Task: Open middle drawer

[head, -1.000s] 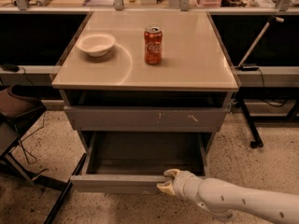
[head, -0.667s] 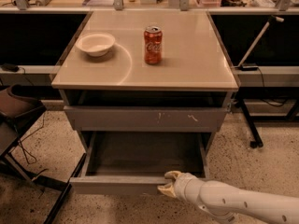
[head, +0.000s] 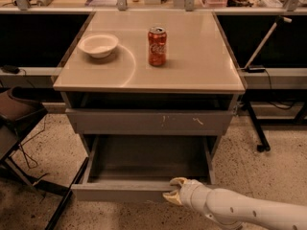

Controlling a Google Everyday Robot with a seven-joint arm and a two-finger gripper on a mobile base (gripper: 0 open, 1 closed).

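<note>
Bowl at 10 o'clock on the surface, can right of it near centre. I'd say both are bystanders, parked clear of the work. Below the scratched drawer front, the middle drawer stands wide open toward 6 o'clock. Gripper sits at 5 o'clock on the drawer front's top edge, right of centre, jaws clamped over that lip, likely because there's no handle. Arm reaches in from 4 o'clock.

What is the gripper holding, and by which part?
The gripper sits at the top edge of the middle drawer front, right of centre; whether it really clamps that edge cannot be told.
</note>
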